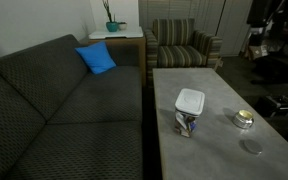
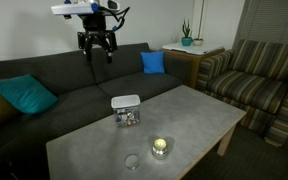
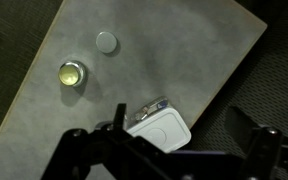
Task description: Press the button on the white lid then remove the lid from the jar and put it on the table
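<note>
White lid (image 1: 190, 100) is seen seated flat on the jar (image 1: 188, 123), which stands on the desk (image 1: 219, 158) nearer its sofa-side edge, well apart from the round tin (image 1: 244, 119) and the grey disc (image 1: 251, 146). The gripper (image 2: 97, 50) is held high above the desk's level, spread wide and empty, well clear of the lid. The press is judged not yet begun. For a clean press, the gripper should be brought directly over the lid's middle and lowered straight down, so that the button is pushed squarely and the jar is neither tipped nor slid. The jaws may be better pressed together first, so that 1 blunt tip meets the button; its exact place cannot be made out.
</note>
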`<state>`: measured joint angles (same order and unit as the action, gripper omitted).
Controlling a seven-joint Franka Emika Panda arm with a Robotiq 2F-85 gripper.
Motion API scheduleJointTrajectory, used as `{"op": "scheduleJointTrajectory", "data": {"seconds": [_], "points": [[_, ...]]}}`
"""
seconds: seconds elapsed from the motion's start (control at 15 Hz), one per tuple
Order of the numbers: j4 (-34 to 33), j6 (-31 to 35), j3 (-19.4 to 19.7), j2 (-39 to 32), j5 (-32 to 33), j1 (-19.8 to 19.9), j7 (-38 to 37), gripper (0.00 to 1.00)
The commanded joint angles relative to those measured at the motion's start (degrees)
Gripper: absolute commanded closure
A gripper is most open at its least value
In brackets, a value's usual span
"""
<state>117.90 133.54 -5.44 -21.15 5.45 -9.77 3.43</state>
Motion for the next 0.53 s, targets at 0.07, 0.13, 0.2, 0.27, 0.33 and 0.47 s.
{"op": "scheduleJointTrajectory", "data": {"seconds": [0.07, 0.13, 0.2, 0.27, 0.33, 0.47], "points": [[-6.8, -2.9, -0.5, -6.3, -0.2, 0.1, -0.5, 0.0], [-9.9, -4.6, -0.6, -9.2, -0.4, -0.2, -1.0, 0.0], [-12.0, -5.5, -0.6, -11.2, -0.5, -0.4, -1.3, 0.0], [-13.2, -5.8, -0.6, -12.4, -0.5, -0.5, -1.4, 0.0], [-13.7, -5.9, -0.6, -12.9, -0.5, -0.5, -1.4, 0.0], [-12.2, -3.1, -0.2, -12.0, 0.5, -1.3, -2.7, 0.0]]}}
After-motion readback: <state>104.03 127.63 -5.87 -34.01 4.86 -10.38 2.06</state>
